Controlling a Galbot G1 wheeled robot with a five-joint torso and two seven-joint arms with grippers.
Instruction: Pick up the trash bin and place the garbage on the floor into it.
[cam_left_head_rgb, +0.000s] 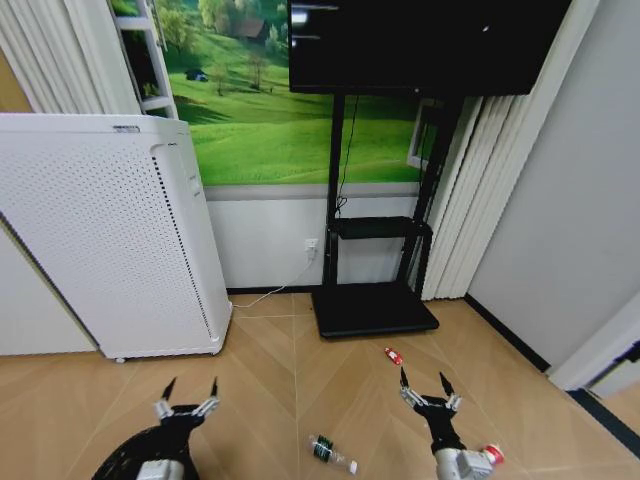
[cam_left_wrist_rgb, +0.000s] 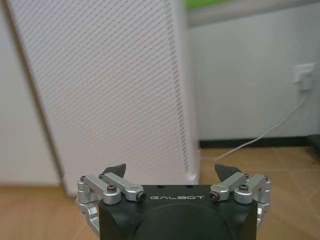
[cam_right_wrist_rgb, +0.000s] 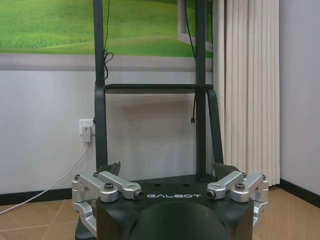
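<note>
Hovering low over the floor (cam_left_head_rgb: 270, 350), the left hand (cam_left_head_rgb: 188, 392) at about 7 o'clock and the right hand (cam_left_head_rgb: 424, 385) at about 5 o'clock are both holding their fingers spread open and gripping nothing. A clear bottle with a green label (cam_left_head_rgb: 331, 453) is lying on the parquet between them near 6 o'clock, and a small red wrapper (cam_left_head_rgb: 393, 355) is lying just in front of the black TV stand base (cam_left_head_rgb: 375, 310), while the white perforated appliance (cam_left_head_rgb: 110, 240) is standing at 10 o'clock
</note>
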